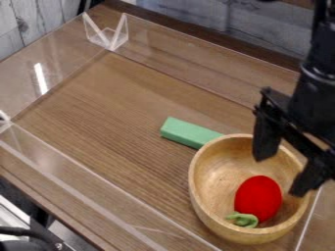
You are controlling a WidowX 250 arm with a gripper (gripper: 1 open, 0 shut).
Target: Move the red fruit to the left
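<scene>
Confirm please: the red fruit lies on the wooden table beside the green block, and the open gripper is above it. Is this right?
Not quite. The red fruit lies inside the wooden bowl, not on the table beside the green block. The camera view shows it. The open gripper is indeed above it.

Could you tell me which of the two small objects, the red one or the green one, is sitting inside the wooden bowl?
The red fruit sits inside the wooden bowl; the flat green block lies outside it on the table, beside the bowl's far-left rim.
</scene>
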